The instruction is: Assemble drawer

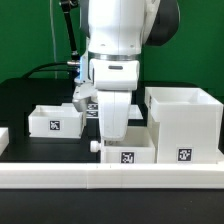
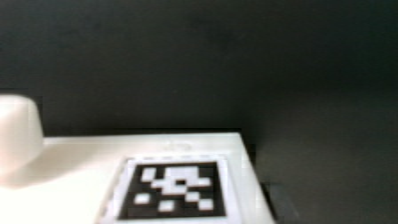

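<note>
The drawer's large white housing [image 1: 185, 122] stands at the exterior view's right, open at the top, with a tag on its front. One small tray [image 1: 55, 120] sits at the left. A second tray [image 1: 128, 151] with a knob [image 1: 95, 146] on its left side sits in front at the middle. My gripper [image 1: 112, 134] hangs straight down over this tray's back left part, and its fingertips are hidden at the tray's wall. The wrist view, blurred and very close, shows a white tray surface [image 2: 80, 160] with a tag [image 2: 175, 188]. No fingers show there.
A long low white rail [image 1: 100, 180] runs along the front edge. The table top [image 1: 20, 95] is black. A black cable [image 1: 68, 40] hangs behind the arm. A blurred white rounded shape [image 2: 15, 130] stands beside the tray in the wrist view.
</note>
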Controlling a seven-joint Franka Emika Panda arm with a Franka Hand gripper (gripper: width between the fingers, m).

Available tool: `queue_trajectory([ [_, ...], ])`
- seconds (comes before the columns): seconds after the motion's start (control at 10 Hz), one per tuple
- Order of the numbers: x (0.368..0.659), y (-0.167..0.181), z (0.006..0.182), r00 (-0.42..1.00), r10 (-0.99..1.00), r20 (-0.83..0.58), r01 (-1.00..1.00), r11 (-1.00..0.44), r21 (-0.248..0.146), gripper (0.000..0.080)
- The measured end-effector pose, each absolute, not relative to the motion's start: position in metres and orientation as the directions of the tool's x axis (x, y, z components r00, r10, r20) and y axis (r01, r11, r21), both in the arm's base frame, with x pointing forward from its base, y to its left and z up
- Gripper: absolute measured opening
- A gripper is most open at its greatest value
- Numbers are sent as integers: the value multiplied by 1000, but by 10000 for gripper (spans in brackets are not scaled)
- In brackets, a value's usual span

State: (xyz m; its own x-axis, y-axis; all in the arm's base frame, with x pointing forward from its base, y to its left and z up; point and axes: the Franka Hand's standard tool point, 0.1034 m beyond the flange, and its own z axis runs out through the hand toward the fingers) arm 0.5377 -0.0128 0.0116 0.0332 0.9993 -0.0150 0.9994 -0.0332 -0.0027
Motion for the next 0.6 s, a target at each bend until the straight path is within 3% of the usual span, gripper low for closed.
queue_trajectory([
  [0.6, 536, -5, 11, 42, 999, -7, 999, -42, -3, 41],
])
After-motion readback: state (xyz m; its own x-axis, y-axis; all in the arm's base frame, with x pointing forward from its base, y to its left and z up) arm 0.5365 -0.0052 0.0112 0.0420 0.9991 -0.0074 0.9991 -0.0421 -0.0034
